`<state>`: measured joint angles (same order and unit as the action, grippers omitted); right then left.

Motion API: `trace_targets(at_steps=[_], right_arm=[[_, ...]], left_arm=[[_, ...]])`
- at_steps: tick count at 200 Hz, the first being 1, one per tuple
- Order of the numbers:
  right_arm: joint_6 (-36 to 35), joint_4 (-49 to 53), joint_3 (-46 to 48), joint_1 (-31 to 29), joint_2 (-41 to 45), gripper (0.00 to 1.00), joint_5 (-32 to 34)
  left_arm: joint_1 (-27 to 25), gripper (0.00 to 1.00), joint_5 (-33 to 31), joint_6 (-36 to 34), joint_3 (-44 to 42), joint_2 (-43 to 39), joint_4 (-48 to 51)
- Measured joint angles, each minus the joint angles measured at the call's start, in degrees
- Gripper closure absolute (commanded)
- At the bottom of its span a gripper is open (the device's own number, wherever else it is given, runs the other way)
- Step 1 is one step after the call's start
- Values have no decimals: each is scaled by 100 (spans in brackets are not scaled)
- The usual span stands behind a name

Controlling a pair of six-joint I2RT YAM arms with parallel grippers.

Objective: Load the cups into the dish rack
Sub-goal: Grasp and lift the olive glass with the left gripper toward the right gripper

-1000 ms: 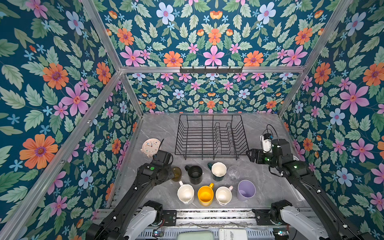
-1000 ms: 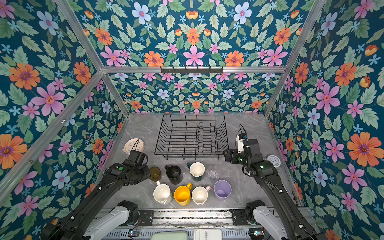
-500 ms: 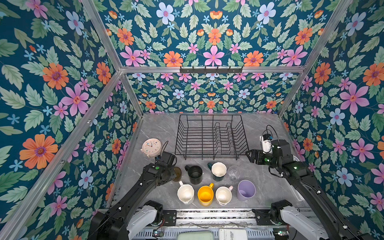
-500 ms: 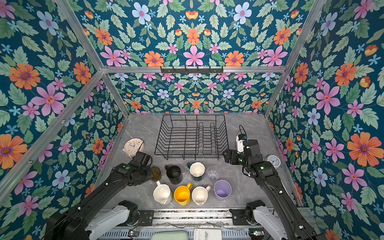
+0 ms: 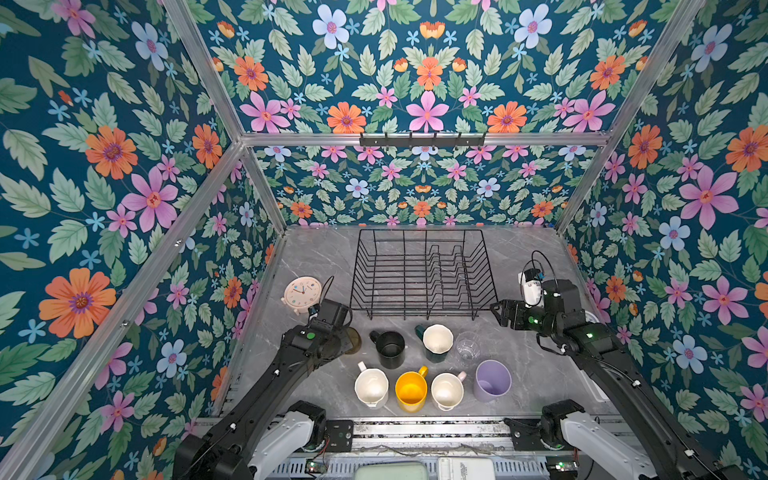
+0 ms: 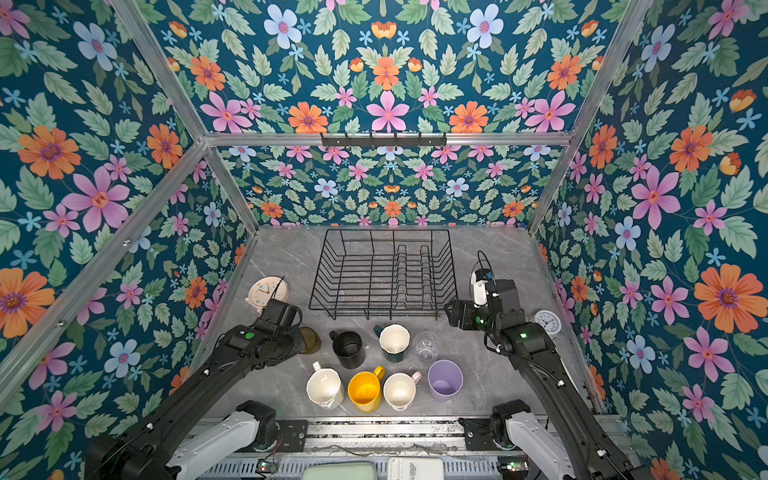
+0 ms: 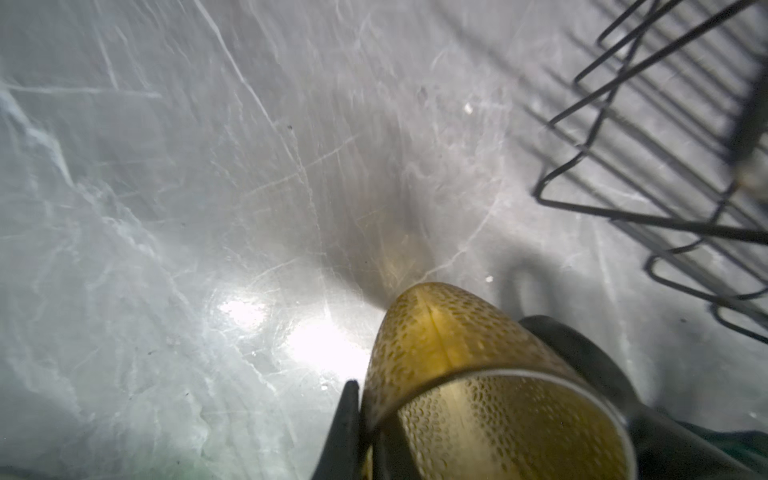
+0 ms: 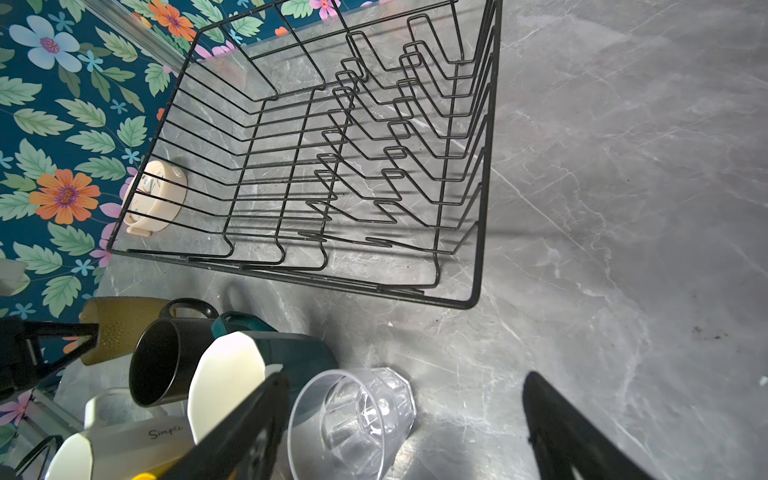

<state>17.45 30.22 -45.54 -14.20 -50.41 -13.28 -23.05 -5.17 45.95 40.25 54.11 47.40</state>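
The empty black wire dish rack [image 5: 419,309] [image 8: 484,166] stands at the back middle. In front of it stand a black mug [image 5: 390,345], a dark-green mug [image 5: 436,338], a clear glass [image 5: 467,347], a white mug [image 5: 371,386], a yellow mug [image 5: 411,390], a pale-pink mug [image 5: 446,390] and a lilac tumbler [image 5: 492,380]. My left gripper [image 7: 365,428] is shut on the rim of the olive-brown tumbler [image 7: 449,357] [image 5: 354,340], one finger outside and one inside. My right gripper [image 8: 405,377] [image 5: 496,311] hovers open by the rack's front right corner, above the clear glass [image 8: 353,419].
A round pink clock [image 5: 302,291] sits left of the rack, just behind my left wrist. A round white clock [image 6: 547,322] stands by the right wall. A black hook rail [image 5: 422,139] hangs on the back wall. Flowered walls close three sides.
My left gripper has moved in on the olive-brown tumbler and closed on its rim. The right arm has not moved.
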Motion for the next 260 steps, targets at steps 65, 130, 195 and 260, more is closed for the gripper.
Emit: trace_targets(at_steps=[65, 130, 195, 260], right_arm=[[188, -210, -55, -2, 83, 11, -389], [833, -1093, -83, 0, 372, 10, -1744], [2162, -3075, 168, -4, 76, 11, -3331], [2793, -4297, 26, -369, -577, 11, -3768]], left_arm=[[2, 100, -155, -1051, 1867, -979, 385], [2, 100, 2439, -1419, 951, -216, -3128], [0, 100, 5029, -162, 275, 1001, -7538], [-22, 100, 5624, 380, -251, 1045, -8647]])
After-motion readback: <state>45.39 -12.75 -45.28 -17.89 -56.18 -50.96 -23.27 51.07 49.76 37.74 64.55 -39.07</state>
